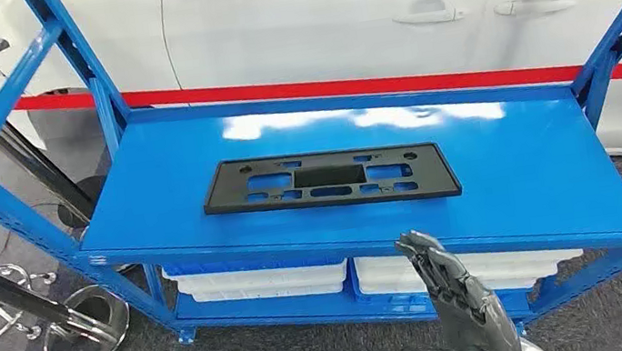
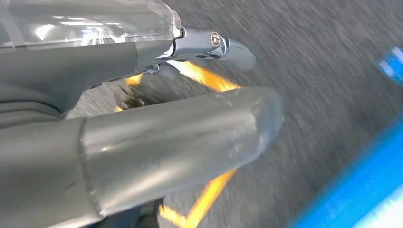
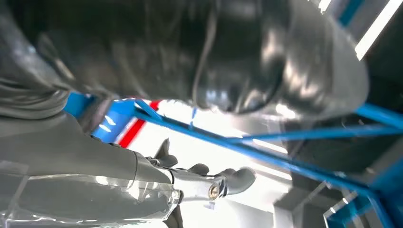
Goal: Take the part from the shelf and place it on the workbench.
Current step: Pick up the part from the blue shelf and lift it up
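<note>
Our right hand (image 1: 458, 297) rises before the shelf (image 1: 518, 174), fingers extended, holding nothing.
The part (image 1: 330, 178) lies untouched there; we judge grasping, carrying and placing remain.

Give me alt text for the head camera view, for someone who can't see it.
A flat black plastic part with rectangular cutouts lies on the top deck of a blue metal shelf, untouched. The robot's right hand is raised in front of the shelf's front edge, empty, fingers extended toward the part. White bins sit on the lower level, and a white car stands behind.
</note>
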Available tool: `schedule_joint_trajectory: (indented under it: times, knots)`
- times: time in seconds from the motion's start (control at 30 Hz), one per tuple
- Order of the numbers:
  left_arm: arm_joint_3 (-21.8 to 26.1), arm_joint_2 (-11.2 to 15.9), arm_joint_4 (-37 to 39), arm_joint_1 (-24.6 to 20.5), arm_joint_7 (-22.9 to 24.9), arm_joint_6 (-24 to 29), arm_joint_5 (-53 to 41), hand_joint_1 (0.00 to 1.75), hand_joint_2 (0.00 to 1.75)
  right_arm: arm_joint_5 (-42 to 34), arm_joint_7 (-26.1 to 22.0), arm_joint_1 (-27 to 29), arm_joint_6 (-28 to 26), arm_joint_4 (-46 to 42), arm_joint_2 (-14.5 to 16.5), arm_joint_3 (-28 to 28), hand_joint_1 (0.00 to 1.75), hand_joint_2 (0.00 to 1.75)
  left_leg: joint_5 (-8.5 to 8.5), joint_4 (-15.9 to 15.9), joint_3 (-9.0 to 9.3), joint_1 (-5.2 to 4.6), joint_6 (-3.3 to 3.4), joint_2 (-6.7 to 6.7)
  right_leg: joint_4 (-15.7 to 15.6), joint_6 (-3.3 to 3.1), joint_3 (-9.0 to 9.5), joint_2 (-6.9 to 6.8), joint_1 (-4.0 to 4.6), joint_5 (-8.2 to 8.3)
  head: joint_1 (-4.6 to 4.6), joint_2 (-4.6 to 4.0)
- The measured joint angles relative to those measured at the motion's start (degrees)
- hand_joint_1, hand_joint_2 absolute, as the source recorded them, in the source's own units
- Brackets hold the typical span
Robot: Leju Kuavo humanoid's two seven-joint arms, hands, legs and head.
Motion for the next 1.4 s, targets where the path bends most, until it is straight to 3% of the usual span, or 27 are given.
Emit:
schedule_joint_trajectory:
  times: [0.07, 0.1, 0.13, 0.17, 0.2, 0.27, 0.33, 0.4, 0.47, 0.53, 0.6, 0.63, 0.67, 0.7, 0.77, 0.8, 0.87, 0.93, 1.0, 1.1, 1.13, 1.17, 1.2, 1.23, 1.3, 1.33, 1.4]
  knots:
    - [0.01, 0.05, 0.00, -0.04, -0.01, 0.00, -0.14, 0.00, 0.00, 0.01, -0.01, 0.03, 0.13, 0.04, 0.03, 0.00, 0.00, 0.00, -1.86, 3.48, -2.81, 0.17, -0.37, 0.00, -0.09, 0.11, 0.47, 0.02, -0.15, -0.47, 0.00, 0.00]
    - [0.02, 0.09, 0.00, -0.04, -0.01, 0.01, -0.28, 0.00, 0.00, 0.02, -0.02, 0.06, 0.27, 0.10, 0.09, 0.01, 0.00, 0.00, -3.39, 6.12, -5.26, 0.35, -0.71, 0.01, -0.16, 0.26, 1.03, 0.07, -0.31, -0.98, -0.02, 0.00]
    - [0.03, 0.13, 0.00, 0.05, -0.01, 0.06, -0.50, 0.00, 0.00, 0.02, -0.03, 0.10, 0.44, 0.18, 0.13, 0.01, 0.00, 0.00, -4.43, 7.37, -7.11, 0.53, -1.03, 0.02, -0.17, 0.45, 1.69, 0.17, -0.48, -1.57, -0.02, 0.00]
    - [0.03, 0.15, 0.00, 0.17, -0.02, 0.13, -0.71, 0.00, 0.00, 0.02, -0.04, 0.12, 0.60, 0.26, 0.16, 0.01, 0.00, 0.00, -4.33, 6.91, -8.15, 0.71, -1.32, 0.03, -0.17, 0.69, 2.49, 0.28, -0.65, -2.22, -0.02, 0.00]
    - [0.03, 0.16, 0.00, 0.28, -0.01, 0.20, -0.90, 0.00, 0.00, 0.02, -0.04, 0.14, 0.68, 0.35, 0.19, 0.01, 0.00, 0.00, -2.73, 4.78, -8.45, 0.90, -1.60, 0.04, -0.15, 0.99, 3.45, 0.36, -0.82, -2.95, -0.03, 0.00]
    - [0.04, 0.19, 0.01, 0.52, -0.02, 0.31, -1.11, 0.00, 0.00, 0.02, -0.04, 0.13, 0.72, 0.51, 0.21, 0.01, 0.00, 0.00, 3.73, -1.69, -8.18, 1.15, -1.87, 0.19, 0.15, 1.72, 5.12, 0.38, -1.00, -4.51, -0.01, 0.00]
    - [0.05, 0.24, 0.03, 0.60, 0.02, 0.39, -1.29, 0.00, 0.00, 0.05, -0.03, 0.14, 0.70, 0.73, 0.26, 0.00, 0.00, 0.00, 7.80, -5.14, -8.06, 1.05, -1.05, 0.27, 0.64, 2.57, 5.74, 0.44, -0.89, -5.88, 0.00, 0.00]
    - [0.05, 0.26, 0.05, 0.54, 0.03, 0.60, -1.53, 0.00, 0.00, 0.13, 0.00, 0.20, 0.61, 0.86, 0.29, 0.00, 0.00, 0.00, 7.86, -5.11, -8.07, 0.89, 0.13, 0.21, 0.71, 3.27, 5.90, 0.50, -0.85, -6.72, -0.01, 0.00]
    - [0.05, 0.26, 0.05, 0.52, -0.01, 1.01, -1.73, 0.00, 0.00, 0.36, 0.03, 0.35, 0.35, 0.89, 0.31, 0.00, 0.00, 0.00, 7.76, -5.39, -7.77, 1.00, 0.81, 0.22, 1.59, 3.75, 5.84, 0.34, -1.00, -7.74, -0.01, 0.00]
    - [0.05, 0.28, 0.04, 0.50, 0.00, 1.58, -2.07, 0.00, 0.00, 0.83, 0.04, 0.74, -0.12, 0.92, 0.32, -0.01, 0.00, 0.00, 7.38, -5.76, -7.19, 1.09, 1.43, 0.27, 6.72, 4.17, 3.25, 0.17, -1.06, -10.34, 0.00, 0.00]
    - [0.05, 0.32, 0.04, 0.53, 0.10, 2.13, -2.57, 0.00, 0.00, 1.34, 0.04, 1.31, -0.53, 1.04, 0.33, 0.02, 0.00, 0.00, 6.81, -5.85, -6.64, 0.99, 1.85, 0.27, 14.38, 4.39, -1.55, 0.14, -1.05, -12.87, 0.00, 0.00]
    - [0.05, 0.33, 0.04, 0.55, 0.18, 2.35, -2.77, 0.00, 0.00, 1.53, 0.04, 1.58, -0.68, 1.14, 0.34, 0.04, 0.00, 0.00, 6.49, -5.85, -6.33, 0.92, 1.92, 0.22, 16.75, 4.38, -3.48, 0.14, -1.05, -12.84, 0.00, 0.00]
    - [0.05, 0.34, 0.04, 0.59, 0.28, 2.52, -2.99, 0.00, 0.00, 1.72, 0.07, 1.76, -0.87, 1.26, 0.34, 0.06, 0.00, 0.00, 6.16, -5.85, -5.91, 0.85, 1.93, 0.16, 17.12, 4.27, -4.51, 0.14, -1.01, -11.59, 0.00, 0.00]
    - [0.05, 0.35, 0.04, 0.64, 0.40, 2.69, -3.14, 0.00, 0.00, 1.91, 0.11, 1.85, -1.09, 1.38, 0.34, 0.07, 0.00, 0.00, 5.80, -5.85, -5.37, 0.79, 1.89, 0.07, 15.29, 4.02, -4.51, 0.14, -0.95, -9.15, 0.00, 0.00]
    - [0.05, 0.32, 0.05, 0.69, 0.63, 2.93, -3.34, 0.00, 0.00, 2.28, 0.28, 1.87, -1.49, 1.59, 0.34, 0.08, 0.00, 0.00, 5.09, -5.94, -4.21, 0.63, 1.70, -0.07, 8.54, 3.15, -2.70, 0.13, -0.61, -3.90, 0.00, 0.00]
    - [0.05, 0.28, 0.07, 0.67, 0.72, 3.01, -3.37, 0.00, 0.00, 2.41, 0.35, 1.87, -1.60, 1.68, 0.36, 0.09, 0.00, 0.00, 4.82, -6.00, -3.83, 0.57, 1.52, -0.15, 5.75, 2.70, -1.78, 0.12, -0.36, -2.31, 0.00, 0.00]
    - [0.05, 0.22, 0.09, 0.66, 0.84, 3.07, -3.39, 0.00, 0.00, 2.51, 0.42, 1.85, -1.69, 1.79, 0.40, 0.12, 0.00, 0.00, 4.66, -6.23, -3.61, 0.57, 0.96, -0.16, 3.64, 2.04, -1.00, 0.10, 0.05, -2.05, -0.01, 0.00]
    - [0.05, 0.22, 0.08, 0.63, 1.15, 3.26, -3.48, 0.00, 0.00, 2.72, 0.61, 1.84, -1.91, 1.83, 0.43, 0.15, 0.00, 0.87, 4.62, -6.51, -3.59, 0.61, 0.25, 0.00, 2.43, 1.67, -0.59, 0.07, -0.08, -2.07, -0.02, 0.00]
    - [0.05, 0.26, 0.08, 0.58, 2.02, 3.74, -3.86, 0.00, 0.00, 3.72, 1.35, 1.67, -2.81, 2.06, 0.43, 0.27, 0.00, 1.75, 3.24, -4.89, -4.18, 0.57, -0.28, 0.13, 1.26, 1.41, -0.05, -0.03, -0.50, -1.76, -0.02, 0.00]
    - [0.13, 0.39, 0.08, 0.63, 3.91, 4.96, -4.65, 0.00, 0.00, 8.66, 4.09, 0.80, -6.71, 3.57, 0.42, 0.86, 0.00, 1.75, -1.42, 4.46, -8.50, 0.62, -0.72, 0.15, 0.81, 1.09, 0.31, -0.20, -0.57, -1.65, -0.02, 0.00]
    - [0.19, 0.43, 0.08, 0.72, 4.42, 5.34, -4.90, 0.00, 0.00, 11.10, 5.23, 0.34, -8.49, 4.47, 0.41, 1.23, 0.00, 1.75, -2.11, 7.08, -9.85, 0.63, -0.84, 0.15, 0.87, 1.05, 0.32, -0.22, -0.54, -1.70, -0.02, 0.00]
    - [0.24, 0.46, 0.08, 0.80, 4.79, 5.60, -5.11, 0.00, 0.00, 13.79, 6.40, -0.24, -10.36, 5.55, 0.40, 1.71, 0.00, 1.75, -1.71, 7.89, -10.39, 0.64, -0.93, 0.15, 0.95, 1.04, 0.34, -0.21, -0.52, -1.77, -0.02, 0.00]
    - [0.27, 0.48, 0.07, 0.86, 4.99, 5.73, -5.37, 0.00, 0.00, 16.59, 7.58, -0.97, -12.18, 6.67, 0.40, 2.24, 0.00, 1.75, -0.23, 6.49, -9.88, 0.66, -0.96, 0.16, 1.10, 1.08, 0.37, -0.18, -0.53, -1.86, -0.02, 0.00]
    - [0.29, 0.51, 0.07, 0.85, 5.14, 5.78, -5.63, 0.00, 0.00, 19.95, 8.96, -1.91, -14.32, 7.96, 0.40, 2.87, 0.00, 1.75, 1.95, 3.18, -8.41, 0.69, -0.95, 0.18, 1.31, 1.18, 0.40, -0.16, -0.55, -2.02, -0.02, 0.00]
    - [0.32, 0.58, 0.07, 0.66, 5.29, 5.76, -6.15, 0.00, 0.00, 27.93, 12.18, -4.45, -19.25, 10.83, 0.40, 4.36, 0.00, 1.75, 4.69, -3.69, -5.21, 0.64, -0.63, 0.17, 1.88, 1.58, 0.31, -0.06, -0.44, -2.40, -0.02, 0.00]
    - [0.36, 0.60, 0.07, 0.54, 5.35, 5.75, -6.32, 0.00, 0.00, 31.69, 13.64, -5.79, -21.62, 12.34, 0.40, 5.25, 0.00, 1.75, 5.15, -5.61, -4.34, 0.56, -0.35, 0.13, 2.10, 1.83, 0.21, -0.03, -0.34, -2.52, -0.01, 0.00]
    - [0.50, 0.59, 0.07, 0.43, 5.43, 5.73, -6.52, 0.00, 0.00, 35.97, 15.37, -7.88, -24.47, 14.84, 0.40, 6.96, 0.00, 1.75, 5.17, -6.35, -4.13, 0.35, 0.31, -0.01, 2.22, 2.30, 0.07, 0.01, -0.19, -2.51, -0.01, 0.00]
